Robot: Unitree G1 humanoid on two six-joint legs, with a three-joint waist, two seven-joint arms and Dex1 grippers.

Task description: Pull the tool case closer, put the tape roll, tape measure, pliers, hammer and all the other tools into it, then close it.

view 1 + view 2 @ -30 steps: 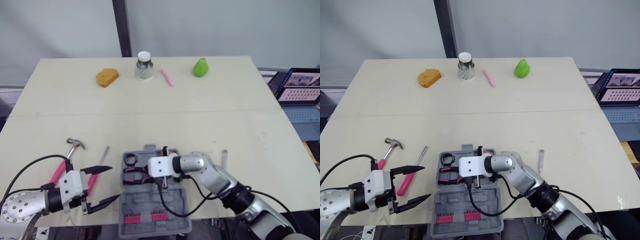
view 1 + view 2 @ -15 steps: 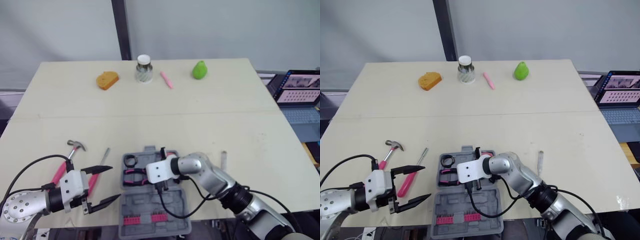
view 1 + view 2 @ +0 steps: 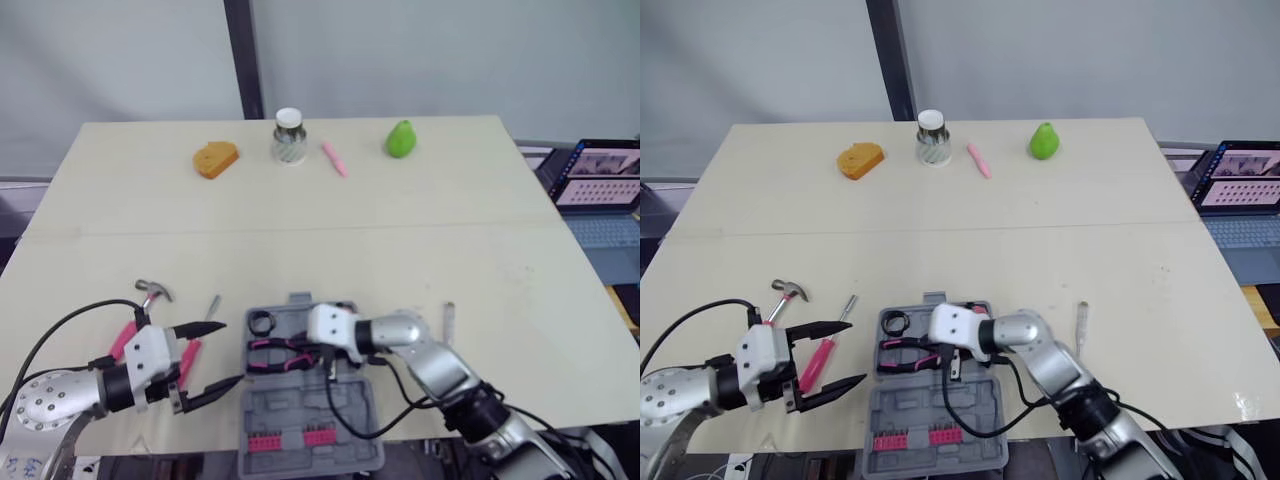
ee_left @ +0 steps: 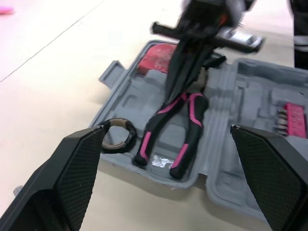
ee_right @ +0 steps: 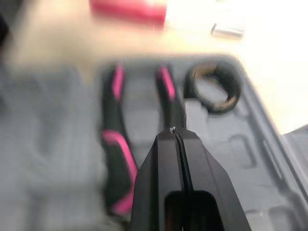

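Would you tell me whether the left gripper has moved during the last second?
Yes. The left gripper has moved slightly forward, away from the robot, judged against the tool case, which stayed put.

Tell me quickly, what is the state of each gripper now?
Left gripper: open, holding nothing.
Right gripper: shut, empty, tips over the pliers in the tool case.

— What was seen along the far edge of the table [image 3: 300,235]?
— An orange wedge [image 3: 215,158], a white-lidded jar [image 3: 288,136], a pink marker [image 3: 334,158] and a green pear [image 3: 401,138] were lined up; a laptop [image 3: 598,186] was seen beyond the right edge
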